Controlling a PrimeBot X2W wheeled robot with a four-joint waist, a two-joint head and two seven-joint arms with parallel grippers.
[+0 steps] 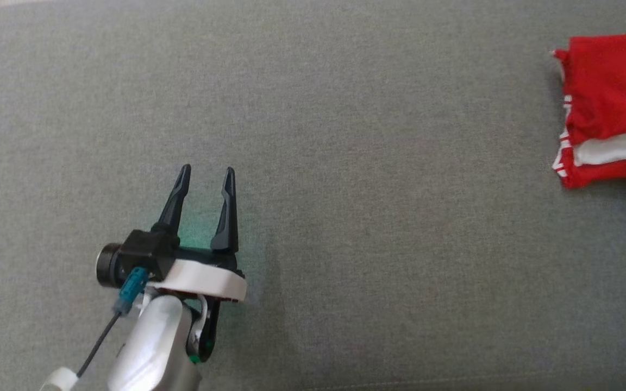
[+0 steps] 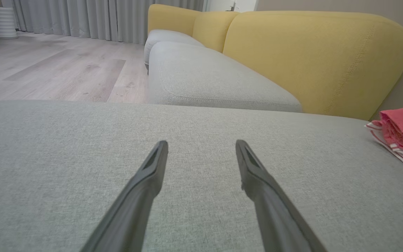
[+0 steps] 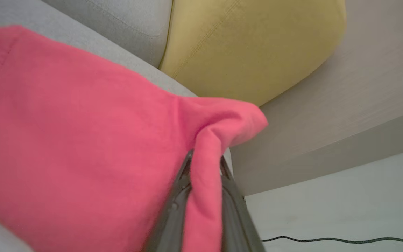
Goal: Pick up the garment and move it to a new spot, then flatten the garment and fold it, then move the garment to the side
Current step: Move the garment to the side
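The garment (image 1: 612,108) is red with white stripes and lies folded at the right edge of the grey cushion (image 1: 345,163). In the left wrist view the garment (image 2: 402,134) sits far to the right of my left gripper (image 2: 201,148). My left gripper (image 1: 205,179) stands open over bare cushion at the lower left, nothing between its fingers. In the right wrist view my right gripper (image 3: 205,164) is shut on a pinched fold of the garment (image 3: 82,140), whose cloth drapes away to the left.
Yellow backrests (image 2: 310,52) and another grey seat cushion (image 2: 208,77) lie beyond the work cushion. Wooden floor (image 2: 54,66) and grey curtains (image 2: 82,17) are further off. A dark cable (image 3: 345,240) runs along the pale floor below the sofa's edge.
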